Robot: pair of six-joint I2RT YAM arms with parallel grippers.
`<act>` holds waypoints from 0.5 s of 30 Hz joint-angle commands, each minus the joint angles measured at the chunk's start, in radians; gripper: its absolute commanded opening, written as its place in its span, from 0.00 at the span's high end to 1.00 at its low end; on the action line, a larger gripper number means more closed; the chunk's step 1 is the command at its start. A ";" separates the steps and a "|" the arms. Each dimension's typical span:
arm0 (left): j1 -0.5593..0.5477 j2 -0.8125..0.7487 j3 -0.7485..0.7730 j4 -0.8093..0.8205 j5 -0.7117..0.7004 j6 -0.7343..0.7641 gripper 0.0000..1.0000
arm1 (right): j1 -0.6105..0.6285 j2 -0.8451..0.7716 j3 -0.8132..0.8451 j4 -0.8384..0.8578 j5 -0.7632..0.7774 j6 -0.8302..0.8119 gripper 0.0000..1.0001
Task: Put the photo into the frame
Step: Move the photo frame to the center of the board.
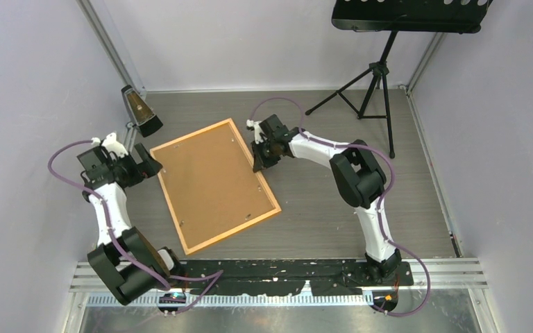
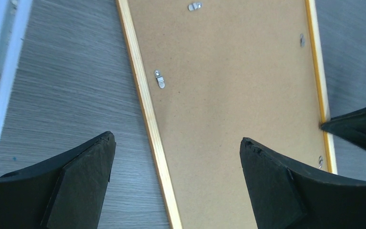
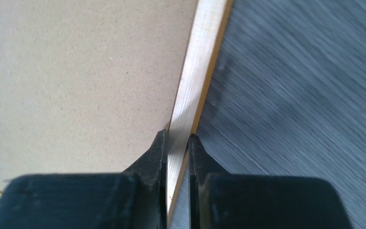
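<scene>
The orange wooden frame (image 1: 169,200) lies face down on the table, turned at an angle, with a plain brown backing board (image 1: 212,184) filling it. The photo is not in view. My right gripper (image 1: 259,166) is shut on the frame's right edge; in the right wrist view its jaws (image 3: 177,136) pinch the pale edge strip (image 3: 200,62) beside the board (image 3: 76,71). My left gripper (image 1: 151,161) is open and empty over the frame's far left corner. In the left wrist view it (image 2: 177,138) straddles the frame's edge (image 2: 145,102) without touching it.
Small metal turn clips (image 2: 159,79) sit on the board's rim. A brown and black wedge-shaped object (image 1: 141,111) stands behind the left gripper. A black music stand tripod (image 1: 378,76) stands at the back right. Walls close in both sides.
</scene>
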 commanded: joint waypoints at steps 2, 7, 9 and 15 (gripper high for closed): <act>-0.041 0.085 0.046 -0.050 0.039 0.070 0.00 | -0.093 -0.101 -0.173 0.104 0.051 0.108 0.94; -0.153 0.145 0.085 -0.071 -0.007 0.142 0.01 | -0.212 -0.261 -0.419 0.208 0.082 0.160 0.94; -0.211 0.176 0.116 -0.089 -0.033 0.163 0.00 | -0.254 -0.357 -0.498 0.243 0.087 0.171 0.94; -0.405 0.282 0.258 -0.176 -0.102 0.203 0.00 | -0.353 -0.517 -0.705 0.263 0.068 0.163 0.94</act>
